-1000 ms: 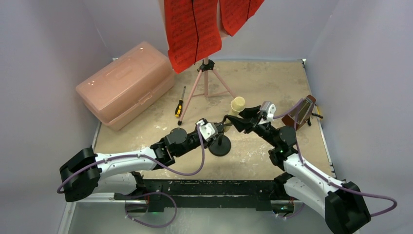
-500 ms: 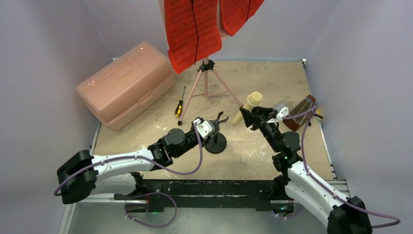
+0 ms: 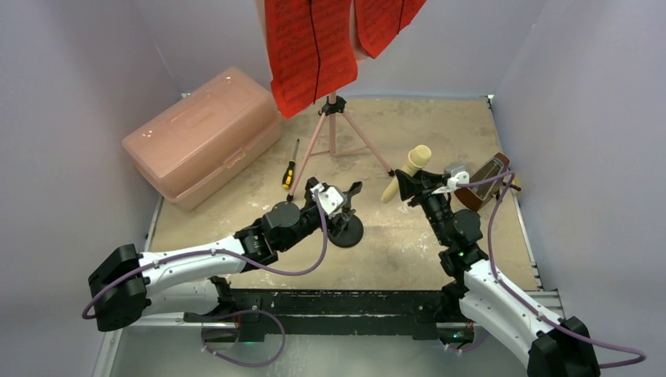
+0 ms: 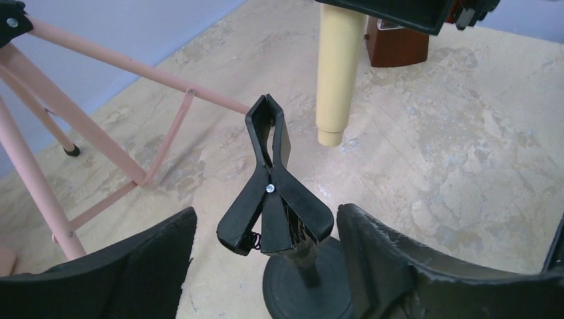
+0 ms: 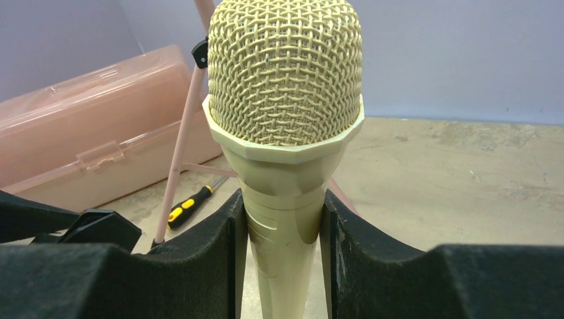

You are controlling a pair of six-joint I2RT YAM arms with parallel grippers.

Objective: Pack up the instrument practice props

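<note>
My right gripper [image 3: 408,184] is shut on the cream stick microphone [image 3: 408,172] and holds it tilted above the table; in the right wrist view the microphone [image 5: 286,133] stands between the pads. My left gripper [image 3: 339,194] is open around the black clip [image 4: 269,179] of a small black microphone stand [image 3: 346,230], not touching it. The pink tripod music stand [image 3: 332,137] rises at the back with the red sheet-music pages [image 3: 310,47] on it. The brown pyramid metronome [image 3: 483,182] sits at the right.
A large translucent pink lidded box [image 3: 203,135] sits at the back left, closed. A yellow-and-black-handled screwdriver [image 3: 290,166] lies between the box and the tripod legs [image 4: 86,106]. Walls close in on the left, back and right.
My right gripper carried the microphone away from the black clip, right and back. My left gripper opened and drew back a little from the clip.
</note>
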